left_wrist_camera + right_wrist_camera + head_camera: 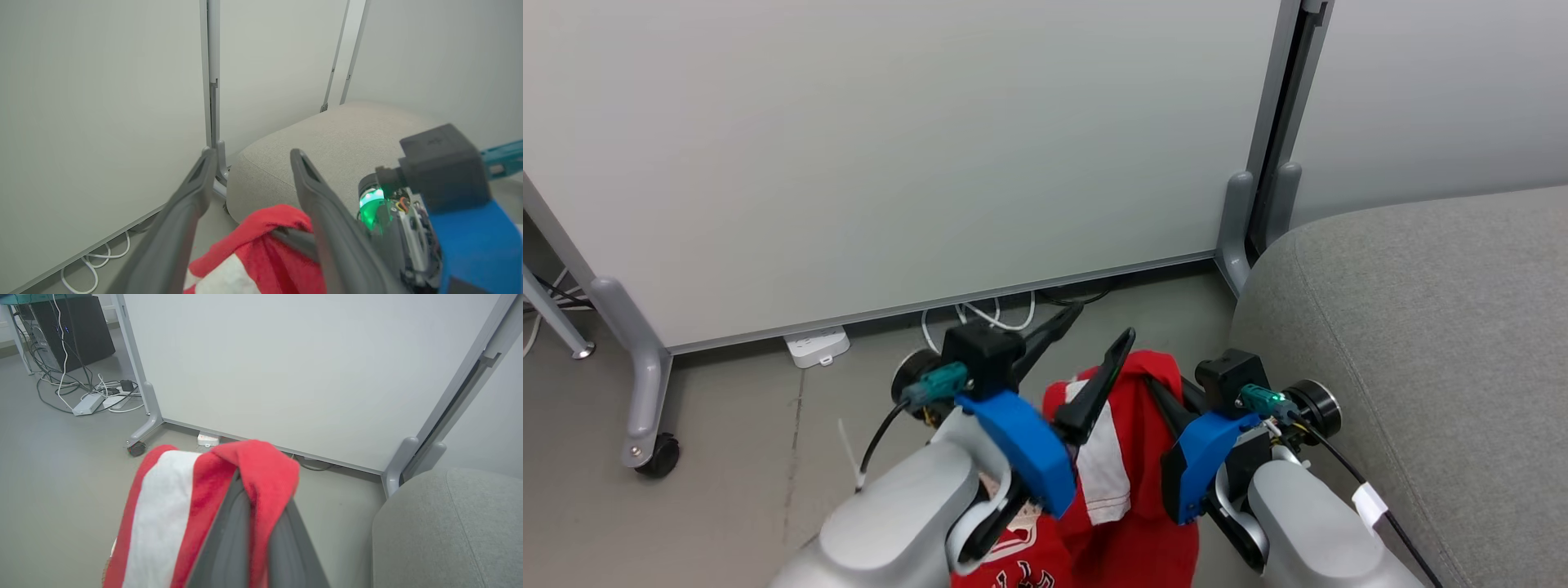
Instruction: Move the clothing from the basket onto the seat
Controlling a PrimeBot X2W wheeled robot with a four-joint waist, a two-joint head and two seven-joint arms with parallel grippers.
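Jersey (1131,506) aloft, mid-carry: right gripper (255,506) clamped on red fold; left gripper (253,155) spread wide, holding nothing. Next, likely: swing right over seat (1421,327), release.

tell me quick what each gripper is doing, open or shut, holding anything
left gripper: open, fingers spread, gripping nothing
right gripper: shut on the red clothing, which drapes over its fingertips
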